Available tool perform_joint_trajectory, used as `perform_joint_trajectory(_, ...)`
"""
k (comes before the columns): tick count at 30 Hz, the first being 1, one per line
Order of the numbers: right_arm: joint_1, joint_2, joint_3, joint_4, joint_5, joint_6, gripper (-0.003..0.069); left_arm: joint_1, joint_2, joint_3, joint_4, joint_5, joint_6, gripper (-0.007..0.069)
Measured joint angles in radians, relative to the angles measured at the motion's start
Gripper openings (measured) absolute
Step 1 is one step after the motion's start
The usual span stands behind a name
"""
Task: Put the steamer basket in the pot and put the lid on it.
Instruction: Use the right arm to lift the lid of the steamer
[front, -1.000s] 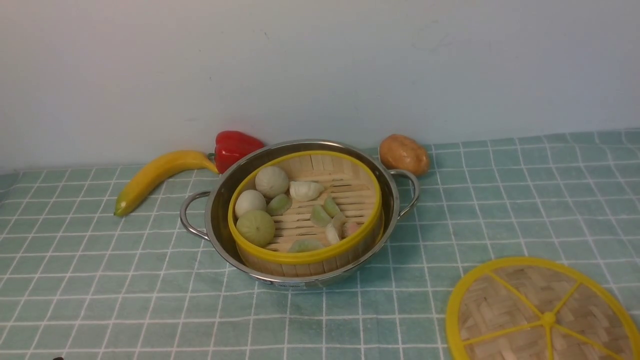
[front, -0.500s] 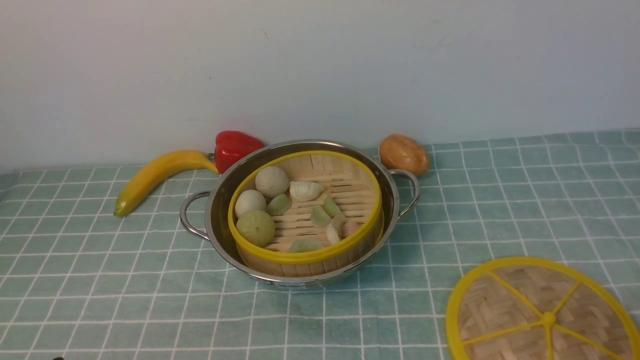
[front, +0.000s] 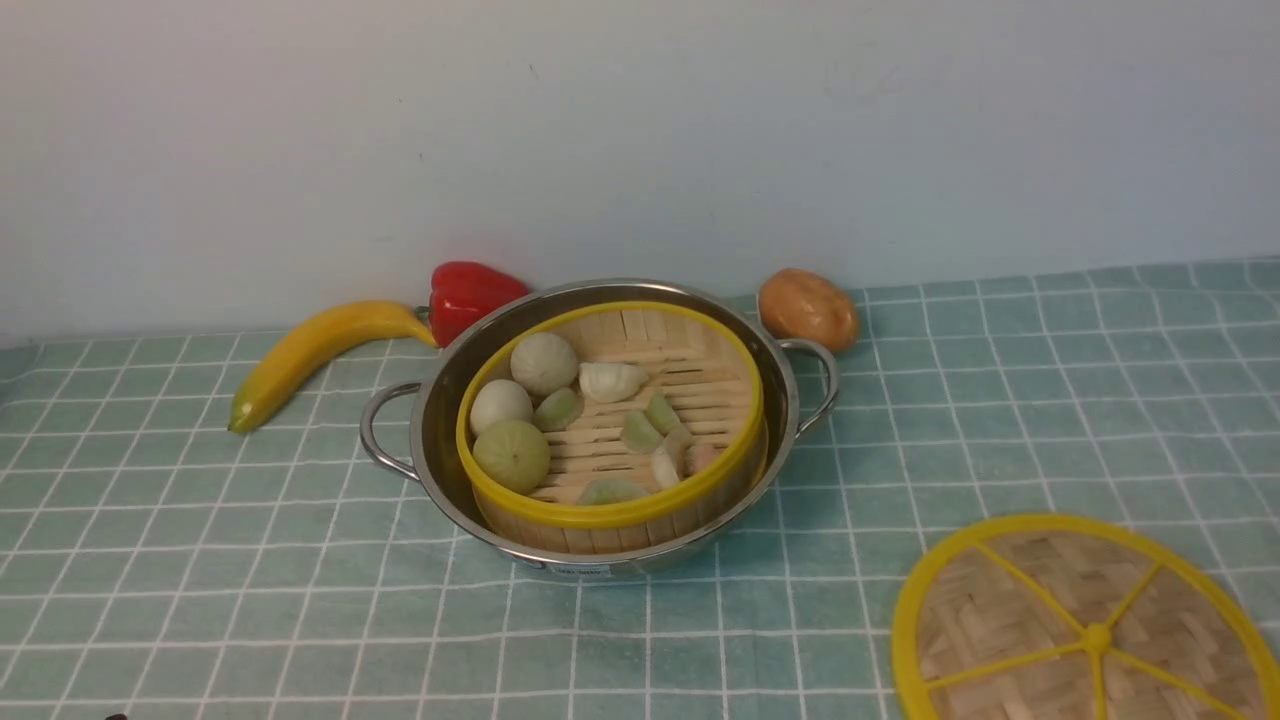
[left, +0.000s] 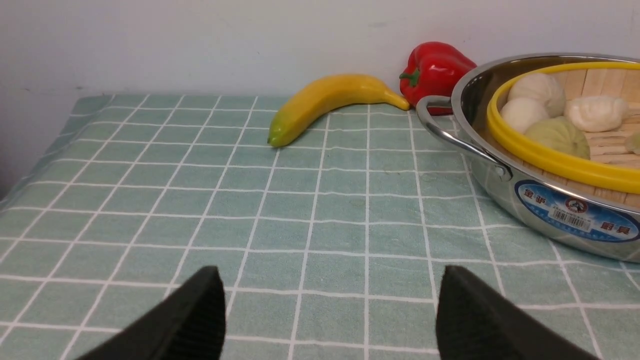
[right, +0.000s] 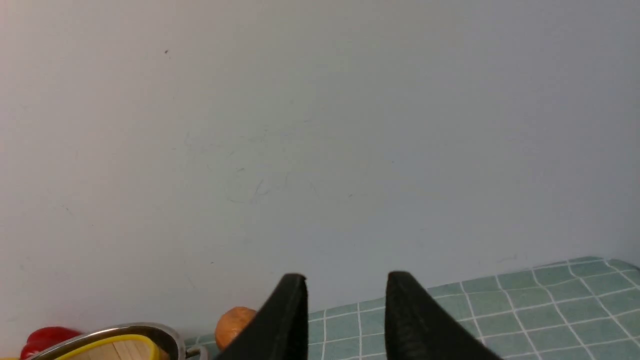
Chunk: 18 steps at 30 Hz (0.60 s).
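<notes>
You had steamer basket (front: 700, 385) seated inside pot (front: 440, 400), buns (front: 545, 362) in it. Lid (front: 1000, 610) lay flat on worktop (front: 200, 560), well apart from pot, on right. Your left hand (left: 330, 270) stood spread, empty, low over worktop near pot. Your right hand (right: 346, 275) spread, empty, faced wall (right: 320, 125).

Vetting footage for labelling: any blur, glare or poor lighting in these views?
Front view: even, soft light, mild sheen on the pot; the lid is cropped by the frame edge. Left wrist view: sharp, the pot's label crisp. Right wrist view: mostly blank wall, pinkish at one edge.
</notes>
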Motion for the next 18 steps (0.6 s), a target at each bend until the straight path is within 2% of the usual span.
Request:
perform_joint_trajectory(4,0.001,0.061,-0.128,0.000,0.099,-0.032,0.0240,0.000,0.000,0.000,0.000,0.000,0.000,0.0524)
perform_joint_trajectory(8,0.001,0.097,-0.162,0.006,0.045,-0.034,0.0240,0.000,0.000,0.000,0.000,0.000,0.000,0.0524)
perform_joint_trajectory(15,0.001,0.113,-0.169,0.116,0.011,0.011,0.0240,0.000,0.000,0.000,0.000,0.000,0.000,0.0524)
perform_joint_trajectory(18,0.001,0.148,-0.202,0.155,0.117,-0.012,0.0240,0.000,0.000,0.000,0.000,0.000,0.000,0.0524)
